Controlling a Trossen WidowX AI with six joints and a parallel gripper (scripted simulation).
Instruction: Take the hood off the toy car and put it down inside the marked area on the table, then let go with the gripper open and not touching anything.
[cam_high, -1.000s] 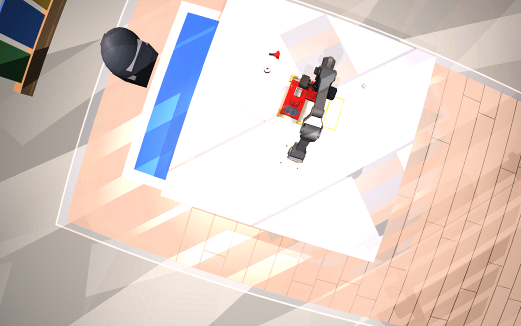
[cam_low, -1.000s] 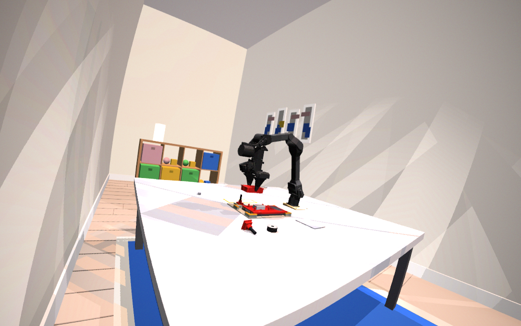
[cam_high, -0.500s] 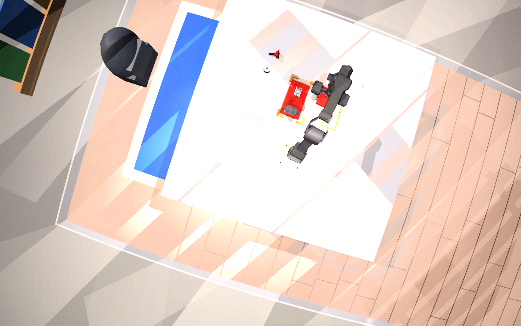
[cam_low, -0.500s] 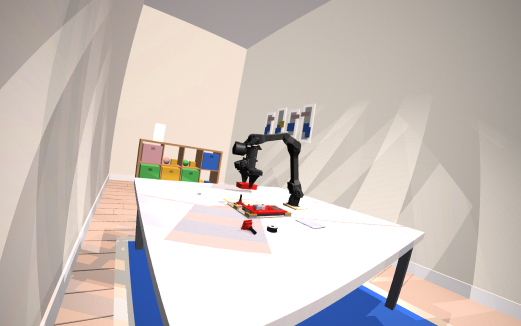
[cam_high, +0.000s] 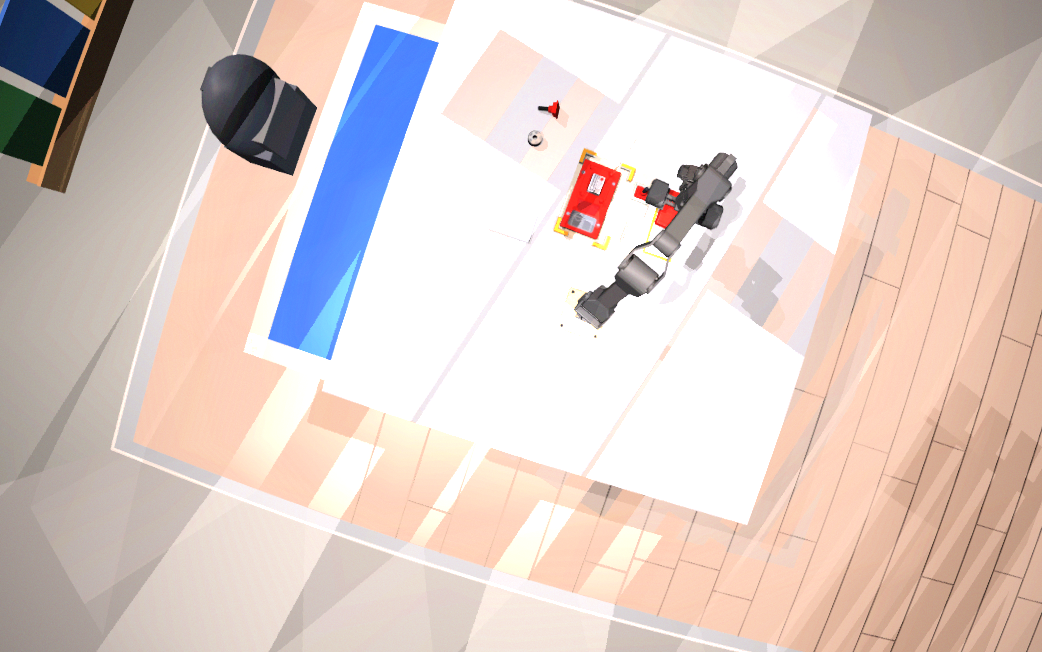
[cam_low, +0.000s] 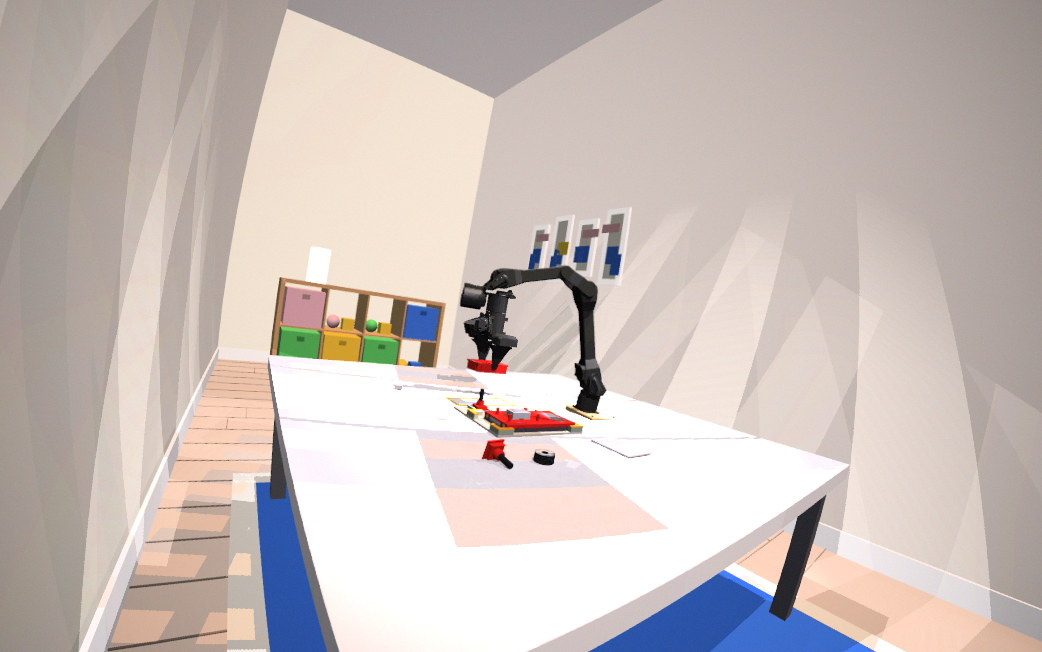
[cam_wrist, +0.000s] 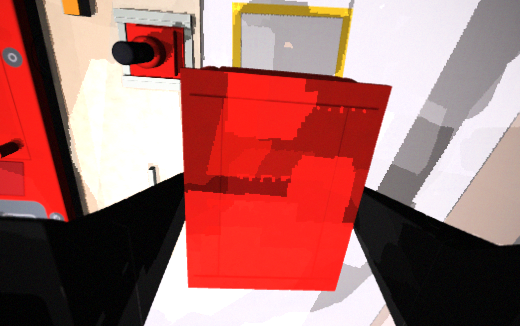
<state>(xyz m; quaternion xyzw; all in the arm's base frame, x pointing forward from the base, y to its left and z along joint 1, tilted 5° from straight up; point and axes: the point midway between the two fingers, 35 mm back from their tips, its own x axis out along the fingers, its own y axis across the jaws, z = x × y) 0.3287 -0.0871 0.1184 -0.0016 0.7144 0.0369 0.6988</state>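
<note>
1. You are looking at a slim dark grey, matte arm (cam_low: 581, 315) built of boxy links with rounded cylindrical joint housings (cam_high: 636, 274)
2. Its squared base block (cam_high: 595, 305) sits on a thin pale tan mounting plate (cam_low: 590, 414) on the white table
3. From above, the links read mid-grey with lighter highlights on their upper faces; from the side they look nearly black
4. A short dark cylinder (cam_low: 470, 295) juts sideways at the wrist
5. The black parallel-jaw gripper (cam_low: 492, 355) ends in two tapered, wedge-shaped fingers, plain and matte black in the wrist view
6. You cannot make out any cables, screws or markings at this size
</note>
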